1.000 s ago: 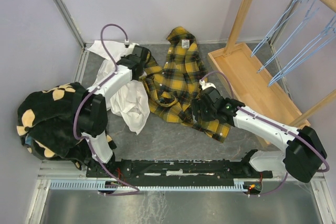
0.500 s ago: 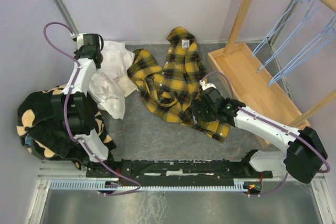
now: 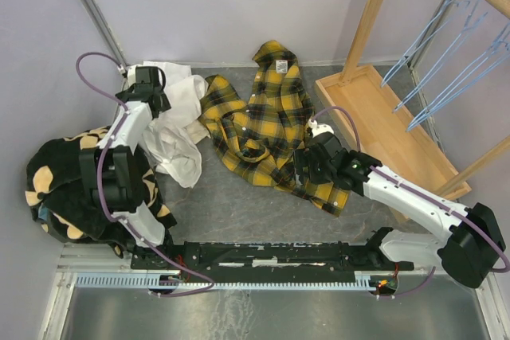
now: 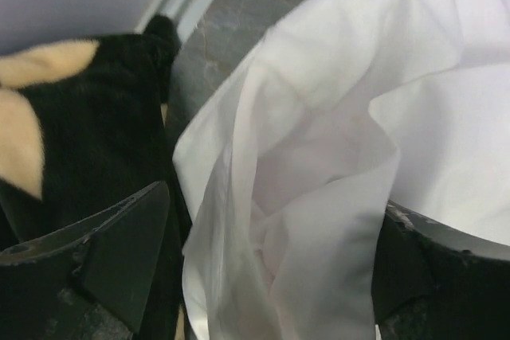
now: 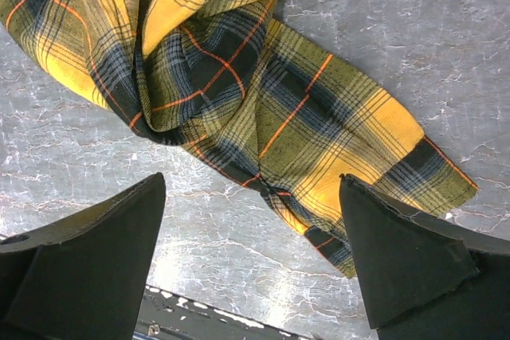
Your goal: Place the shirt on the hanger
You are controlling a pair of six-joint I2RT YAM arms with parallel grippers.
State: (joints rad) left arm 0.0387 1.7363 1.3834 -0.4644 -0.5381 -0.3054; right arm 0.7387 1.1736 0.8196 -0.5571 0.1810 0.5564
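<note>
— Where's the shirt (image 3: 261, 129)?

— Crumpled on the grey table (image 3: 239, 209), about the middle. Its collar and small white label point at the back wall, and one sleeve trails toward the near edge.

— Is anything holding it?

— No. The right gripper (image 3: 307, 170) is over that trailing sleeve with its jaws spread wide. In the right wrist view the plaid cuff (image 5: 398, 149) lies flat on the table between the two fingers (image 5: 103, 252), not pinched. I can't tell whether the tips touch the cloth.

— And the hangers?

— The blue wire hangers (image 3: 422, 39) hang on the wooden rack (image 3: 374, 113) at the far right, well apart from the shirt.

— The other arm?

— The left gripper (image 3: 148, 85) is at the back left, above a white garment (image 3: 182, 137) that lies just beside the shirt's left edge. Its jaws are also wide apart. White folds (image 4: 319, 117) sit loosely between them, not clamped. A black fleece (image 3: 68, 185) with tan patches is heaped at the left edge.
</note>
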